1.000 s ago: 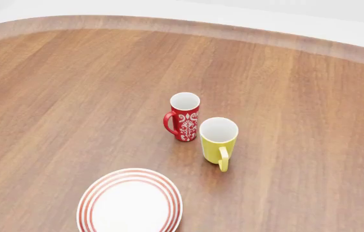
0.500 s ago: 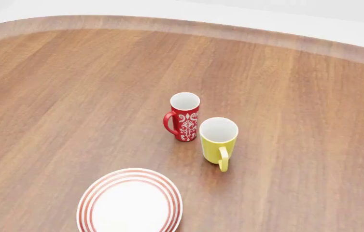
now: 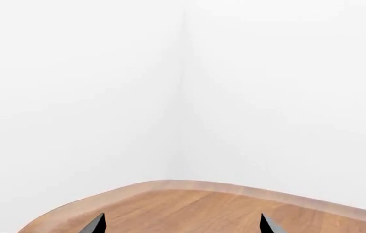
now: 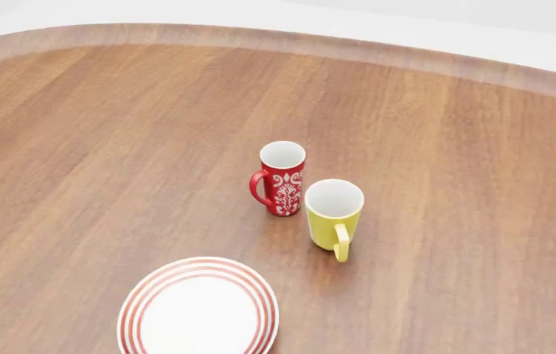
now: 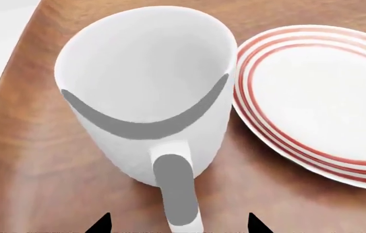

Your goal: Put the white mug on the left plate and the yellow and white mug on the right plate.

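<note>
In the right wrist view the white mug (image 5: 147,92) stands upright on the wood, close to the table's edge, its handle (image 5: 177,194) pointing at the camera. A red-ringed plate (image 5: 325,92) lies right beside it. My right gripper (image 5: 177,225) is open, with its tips on either side of the handle's end and not touching it. In the head view the yellow and white mug (image 4: 334,214) stands upright mid-table, and a red-ringed plate (image 4: 199,310) lies at the front left. I cannot tell which plate is which. My left gripper (image 3: 181,225) is open and empty well short of the table's far edge.
A red mug with a white pattern (image 4: 280,178) stands just left of and behind the yellow mug, almost touching it. The curved table edge (image 4: 278,37) runs along the back, with white walls (image 3: 183,97) beyond. Neither arm shows in the head view.
</note>
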Controlling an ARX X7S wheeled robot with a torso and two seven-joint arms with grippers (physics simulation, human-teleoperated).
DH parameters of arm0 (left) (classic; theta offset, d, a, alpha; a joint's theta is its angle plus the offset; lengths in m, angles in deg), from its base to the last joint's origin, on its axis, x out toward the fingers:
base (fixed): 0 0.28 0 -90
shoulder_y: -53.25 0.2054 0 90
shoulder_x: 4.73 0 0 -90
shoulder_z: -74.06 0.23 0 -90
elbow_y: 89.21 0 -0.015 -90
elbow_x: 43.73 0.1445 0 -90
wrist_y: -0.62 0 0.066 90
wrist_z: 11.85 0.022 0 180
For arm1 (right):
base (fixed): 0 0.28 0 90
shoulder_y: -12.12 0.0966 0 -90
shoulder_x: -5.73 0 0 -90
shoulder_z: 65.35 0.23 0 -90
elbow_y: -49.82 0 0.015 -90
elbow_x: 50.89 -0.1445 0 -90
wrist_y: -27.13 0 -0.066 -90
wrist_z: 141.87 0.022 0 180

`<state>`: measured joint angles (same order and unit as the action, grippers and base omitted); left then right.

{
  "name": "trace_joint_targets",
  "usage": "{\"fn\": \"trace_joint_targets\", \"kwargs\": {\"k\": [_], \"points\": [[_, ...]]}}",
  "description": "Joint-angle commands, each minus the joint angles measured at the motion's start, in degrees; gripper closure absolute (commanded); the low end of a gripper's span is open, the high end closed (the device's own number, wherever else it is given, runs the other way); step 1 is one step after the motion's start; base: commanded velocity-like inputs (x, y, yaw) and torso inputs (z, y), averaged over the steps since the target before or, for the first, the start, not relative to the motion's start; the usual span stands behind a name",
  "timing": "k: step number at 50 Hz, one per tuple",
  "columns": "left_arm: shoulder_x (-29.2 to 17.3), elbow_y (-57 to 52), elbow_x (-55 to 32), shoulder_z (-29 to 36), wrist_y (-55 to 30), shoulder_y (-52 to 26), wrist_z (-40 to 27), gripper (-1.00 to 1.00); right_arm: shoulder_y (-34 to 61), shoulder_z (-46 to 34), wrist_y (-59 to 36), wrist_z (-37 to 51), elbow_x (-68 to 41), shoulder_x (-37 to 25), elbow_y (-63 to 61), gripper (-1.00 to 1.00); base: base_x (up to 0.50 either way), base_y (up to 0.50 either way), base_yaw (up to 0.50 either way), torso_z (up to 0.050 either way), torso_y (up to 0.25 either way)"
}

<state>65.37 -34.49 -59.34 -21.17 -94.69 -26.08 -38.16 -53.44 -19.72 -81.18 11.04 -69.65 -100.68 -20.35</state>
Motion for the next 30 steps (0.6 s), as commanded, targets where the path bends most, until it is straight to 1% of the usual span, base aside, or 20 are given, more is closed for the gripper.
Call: {"fn": "trace_joint_targets", "kwargs": {"k": [1,17,22,30], "points": [[1.4,-1.4,0.1,-1.1,0.5,2.1,1.6,-1.0,-1.2,0.5,-0.2,-1.6,2.2,1.3,0.3,1.0,0.0,0.0,0.0,0.0,0.0],[1.0,-1.3,0.0,-0.5,0.2,1.4,1.4,-1.0,-1.8,1.0,-1.2,-0.5,1.5,-0.2,-3.8,1.0,0.0,0.0,0.0,0.0,0.0],[0.9,-1.2,0.2,-0.1,0.0,1.2,1.4,-1.0,-2.9,1.1,-3.2,0.7,1.0,-1.7,-10.2,1.0,0.0,0.0,0.0,0.0,0.0],[0.7,-1.3,0.0,-0.2,0.0,1.2,1.2,-1.0,-3.1,3.7,-3.4,3.0,-0.6,-2.6,-15.7,1.0,0.0,0.0,0.0,0.0,0.0]]}}
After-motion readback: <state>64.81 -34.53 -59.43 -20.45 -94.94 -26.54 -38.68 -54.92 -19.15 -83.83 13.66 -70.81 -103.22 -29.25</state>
